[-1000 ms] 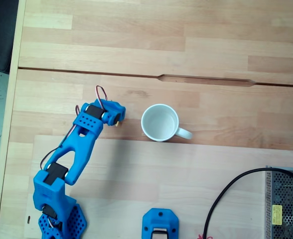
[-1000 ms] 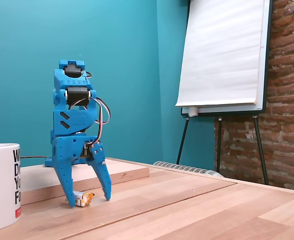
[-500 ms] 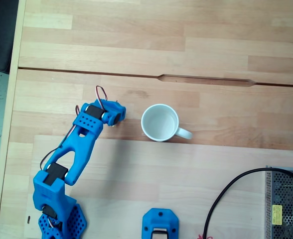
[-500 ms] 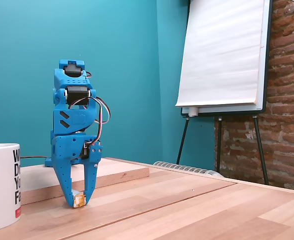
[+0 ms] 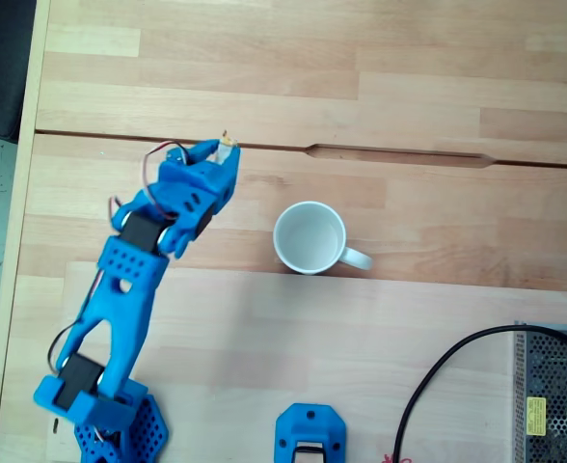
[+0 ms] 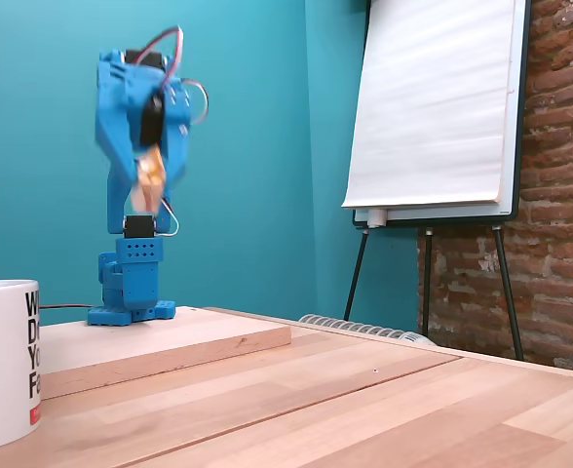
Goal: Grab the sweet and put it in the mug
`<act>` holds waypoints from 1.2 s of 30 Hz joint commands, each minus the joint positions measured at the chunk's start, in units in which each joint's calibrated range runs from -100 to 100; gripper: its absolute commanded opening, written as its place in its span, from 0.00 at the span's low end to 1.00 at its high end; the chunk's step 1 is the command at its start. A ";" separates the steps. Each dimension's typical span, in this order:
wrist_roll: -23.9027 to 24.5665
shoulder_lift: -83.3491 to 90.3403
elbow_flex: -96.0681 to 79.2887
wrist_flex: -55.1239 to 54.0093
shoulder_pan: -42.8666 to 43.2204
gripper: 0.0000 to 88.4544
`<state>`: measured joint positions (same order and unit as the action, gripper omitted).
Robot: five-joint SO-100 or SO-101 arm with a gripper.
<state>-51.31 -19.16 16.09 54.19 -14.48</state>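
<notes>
Wooden table [image 5: 409, 106], teal wall [image 6: 257, 146] behind. My gripper [image 5: 228, 151] is raised high above the tabletop, clamped on the sweet [image 6: 150, 178]. The mug [image 5: 310, 238] stands on the table at about four o'clock from my fingertips in the top-down fixed view.

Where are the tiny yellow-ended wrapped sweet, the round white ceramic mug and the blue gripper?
Tiny yellow-ended wrapped sweet [image 6: 149, 175]: a fixed view, its blurred orange-yellow body.
Round white ceramic mug [image 5: 282, 256]: a fixed view, its rim.
Blue gripper [image 5: 225, 149]: a fixed view, between its fingertips.
</notes>
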 commanded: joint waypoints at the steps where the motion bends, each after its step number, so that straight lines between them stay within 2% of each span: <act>1: 2.69 9.10 3.62 -0.08 -3.75 0.03; 8: 6.35 10.47 3.36 -0.08 -15.95 0.03; 14: 6.50 7.98 -2.35 -0.16 -23.80 0.03; 22: 6.45 6.26 -12.08 -1.13 -20.53 0.03; 36: 6.50 6.00 -13.95 -1.05 -17.62 0.03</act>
<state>-44.86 -13.90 1.93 53.95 -32.42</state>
